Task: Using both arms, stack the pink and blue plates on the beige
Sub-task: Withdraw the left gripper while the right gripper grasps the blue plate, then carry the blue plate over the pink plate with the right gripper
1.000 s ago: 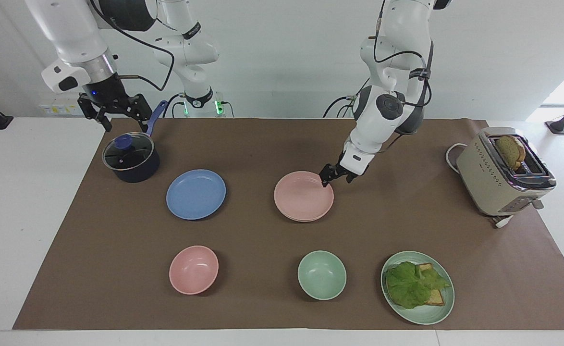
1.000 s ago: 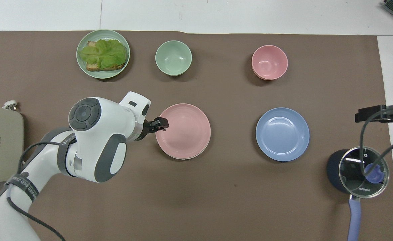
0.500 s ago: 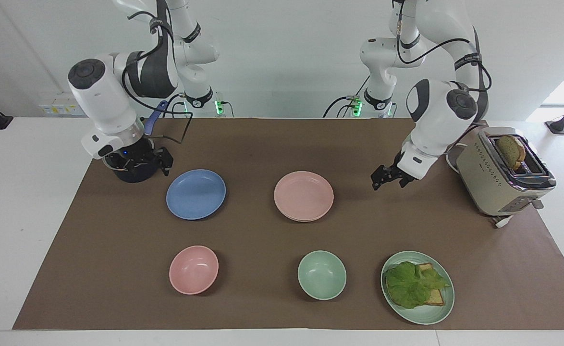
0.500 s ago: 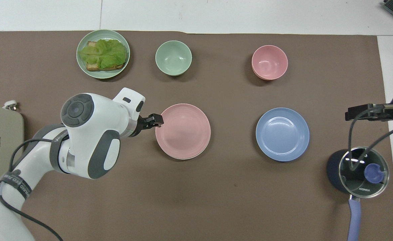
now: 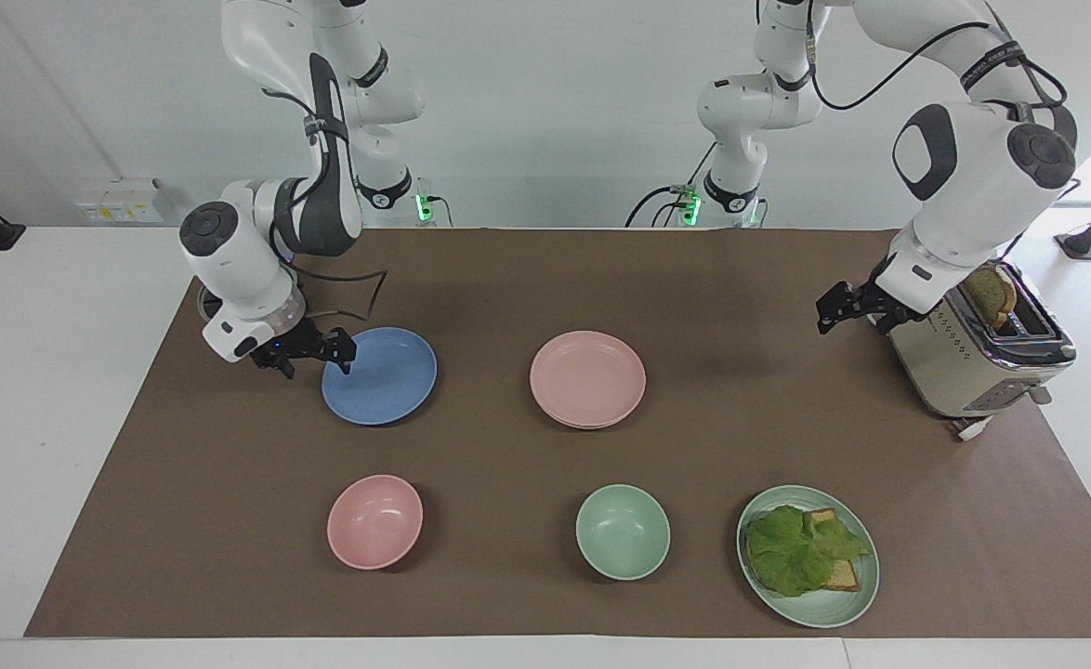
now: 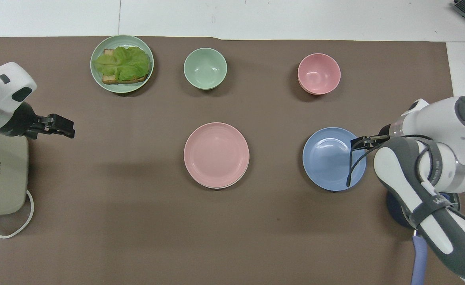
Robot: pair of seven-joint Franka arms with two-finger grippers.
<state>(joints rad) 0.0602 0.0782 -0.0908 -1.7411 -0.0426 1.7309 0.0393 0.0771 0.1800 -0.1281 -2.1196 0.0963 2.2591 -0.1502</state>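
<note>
Since a second ago both arms have swung: right pincer [image 5: 308, 351] dropped from over the pot to the blue plate [image 5: 379, 375], at its rim toward the right arm's end; left pincer [image 5: 857, 307] pulled off the pink plate [image 5: 587, 378] and now hangs up by the toaster [image 5: 973, 348]. Both pincers spread, nothing held. Pink plate sits mid-worktop on the beige plate [image 5: 592, 423], only a sliver of which shows beneath. Blue lies flat beside that stack, well apart from it. Step in hand looks like the blue pickup. Next: pinch the blue rim, lift, carry over pink, lower centred.
</note>
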